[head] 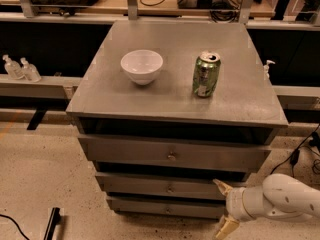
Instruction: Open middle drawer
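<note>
Grey middle drawer (145, 185) sat second of three under the counter's (150, 104) front edge, its right end hidden behind the gripper (223, 207). The fingers (220, 186) were spread wide, holding nothing. A white bowl (142, 66) stood left of centre and an opened green soda can (206, 74) right.

Gripper (223, 207) near right, low, fingers spread, covers right end of middle drawer (160, 186) and of lowest drawer (165, 206). Arm (290, 199) cut by right edge. Gaps above drawer fronts in shadow, insides unseen. Can (206, 74) label unreadable. Black object (52, 223) near left cut by bottom edge.
</note>
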Action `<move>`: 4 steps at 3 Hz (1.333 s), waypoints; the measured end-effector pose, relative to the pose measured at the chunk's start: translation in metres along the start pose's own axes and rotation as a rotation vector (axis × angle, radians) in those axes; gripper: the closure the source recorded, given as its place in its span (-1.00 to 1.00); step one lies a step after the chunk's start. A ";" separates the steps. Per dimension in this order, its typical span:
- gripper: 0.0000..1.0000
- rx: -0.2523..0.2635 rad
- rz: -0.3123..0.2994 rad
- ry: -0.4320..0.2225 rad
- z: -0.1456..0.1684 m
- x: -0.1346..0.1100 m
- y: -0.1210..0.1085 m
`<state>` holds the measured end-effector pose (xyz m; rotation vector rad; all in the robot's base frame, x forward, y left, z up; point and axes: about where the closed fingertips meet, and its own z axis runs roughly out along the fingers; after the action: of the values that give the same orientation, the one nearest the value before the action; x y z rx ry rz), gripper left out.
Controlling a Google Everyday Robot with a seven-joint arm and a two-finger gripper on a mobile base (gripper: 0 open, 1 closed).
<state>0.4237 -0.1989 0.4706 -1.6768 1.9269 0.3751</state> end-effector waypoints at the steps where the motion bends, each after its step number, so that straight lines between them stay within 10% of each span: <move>1: -1.00 0.029 -0.008 0.020 0.003 0.009 -0.016; 4: -1.00 0.047 0.002 0.057 0.024 0.040 -0.059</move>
<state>0.4838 -0.2295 0.4368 -1.6718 1.9635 0.2842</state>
